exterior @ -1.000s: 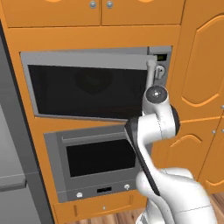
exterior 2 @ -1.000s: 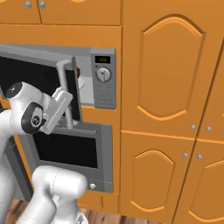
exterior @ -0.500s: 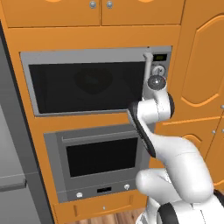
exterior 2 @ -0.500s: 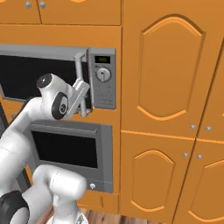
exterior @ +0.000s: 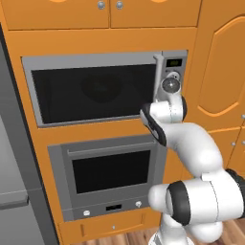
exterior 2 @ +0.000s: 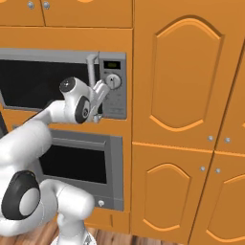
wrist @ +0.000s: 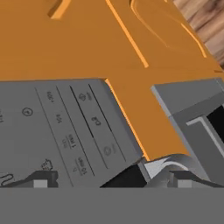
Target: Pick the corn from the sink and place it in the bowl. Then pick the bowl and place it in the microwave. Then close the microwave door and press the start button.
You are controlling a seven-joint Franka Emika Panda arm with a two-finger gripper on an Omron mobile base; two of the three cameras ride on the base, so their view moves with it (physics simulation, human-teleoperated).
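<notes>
The microwave point(exterior: 98, 57) sits built into the orange cabinet wall, and the microwave door point(exterior: 95, 91) lies flush and closed. Its vertical grey handle point(exterior 2: 91, 67) stands beside the control panel point(exterior 2: 115, 95). My gripper point(exterior 2: 105, 90) is open and holds nothing. It is right at the panel, just below the round dial point(exterior 2: 113, 80). In the hand view the gripper point(wrist: 111, 179) faces the panel's lower buttons point(wrist: 94, 120) from very close. The bowl and the corn are hidden behind the dark glass. The sink is out of view.
The larger oven point(exterior: 110, 174) with its horizontal handle sits directly under the microwave. Tall orange cabinet doors point(exterior 2: 184, 76) fill the wall to the right. A grey appliance side point(exterior: 14, 191) stands at the left. Wooden floor point(exterior: 124, 237) lies below.
The microwave door has swung from ajar to fully closed. My hand has moved forward and to the right, from the door's handle edge to the control panel.
</notes>
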